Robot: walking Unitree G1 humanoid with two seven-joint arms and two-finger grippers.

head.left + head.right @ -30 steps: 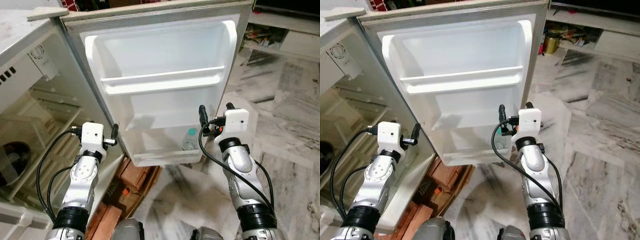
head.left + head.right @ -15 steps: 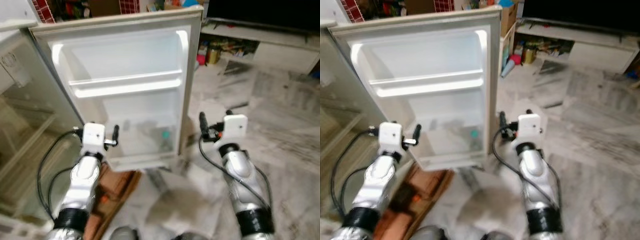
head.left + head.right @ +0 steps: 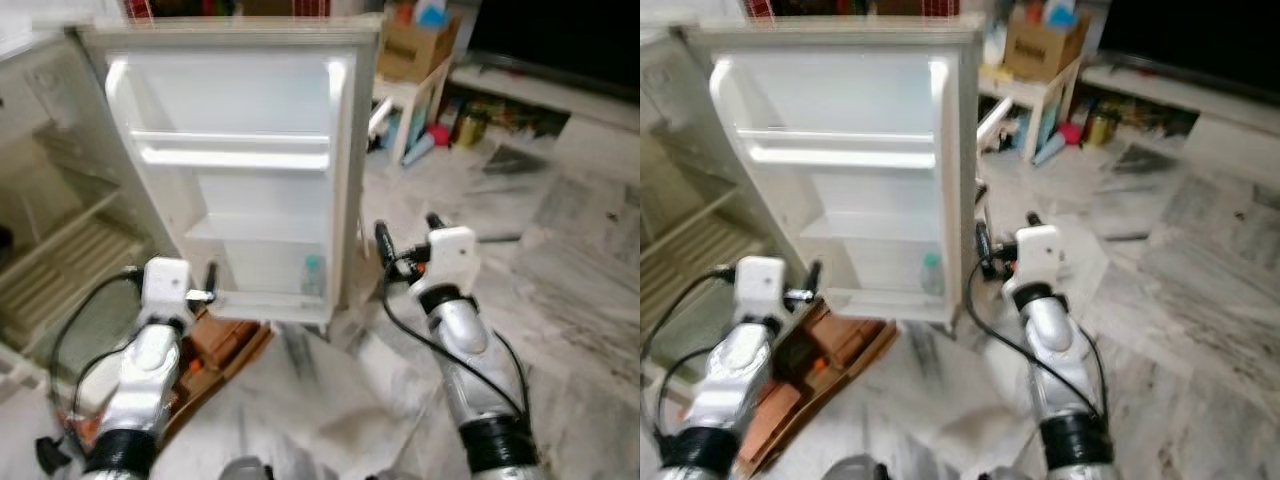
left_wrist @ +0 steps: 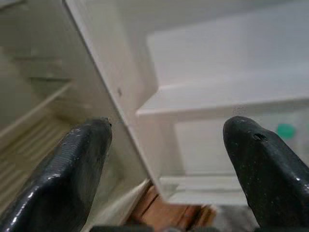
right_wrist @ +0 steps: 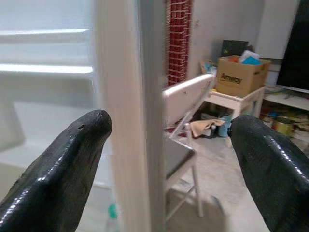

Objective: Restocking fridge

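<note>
The fridge door [image 3: 235,160] stands wide open at my 11 o'clock, with one bottle [image 3: 312,276] in its lowest shelf, so restocking has room. My right gripper [image 3: 400,245] has its fingers apart beside the door's edge; my left gripper [image 3: 205,288], also apart, holds nothing.

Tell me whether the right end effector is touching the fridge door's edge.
Apart. In the right wrist view the fridge door's edge stands between the open black fingers with visible gaps, beyond the right end effector.
</note>
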